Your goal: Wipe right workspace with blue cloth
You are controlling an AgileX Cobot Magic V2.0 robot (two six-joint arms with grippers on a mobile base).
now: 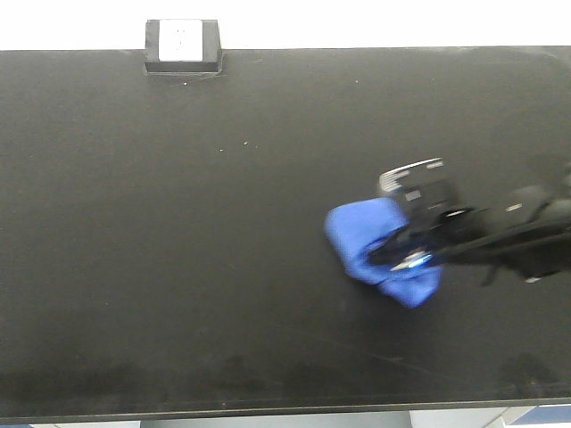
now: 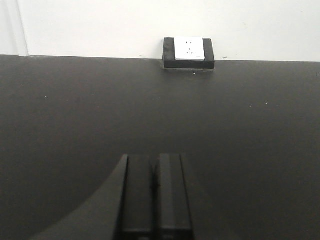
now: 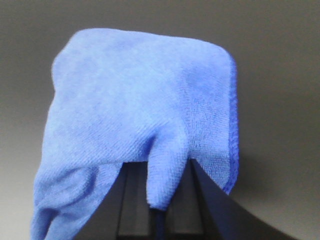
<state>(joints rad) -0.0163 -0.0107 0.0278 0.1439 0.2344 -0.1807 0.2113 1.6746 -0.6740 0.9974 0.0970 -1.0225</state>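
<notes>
The blue cloth point(image 1: 379, 248) lies bunched on the right workspace point(image 1: 196, 232), a matte black benchtop, right of its middle. My right gripper point(image 1: 403, 259) reaches in from the right edge and is shut on the cloth. In the right wrist view the blue cloth point(image 3: 140, 115) spreads out in front of the right gripper point(image 3: 159, 172), with a fold pinched between the dark fingers point(image 3: 136, 200). The left gripper point(image 2: 155, 165) hovers over bare benchtop point(image 2: 65, 115) with its jaws pressed together and nothing between them. It does not show in the front view.
A small black box with a white top point(image 1: 183, 45) sits at the benchtop's far edge, left of centre; the same box point(image 2: 188, 51) appears against the white wall in the left wrist view. The benchtop's near edge point(image 1: 268, 412) runs along the bottom.
</notes>
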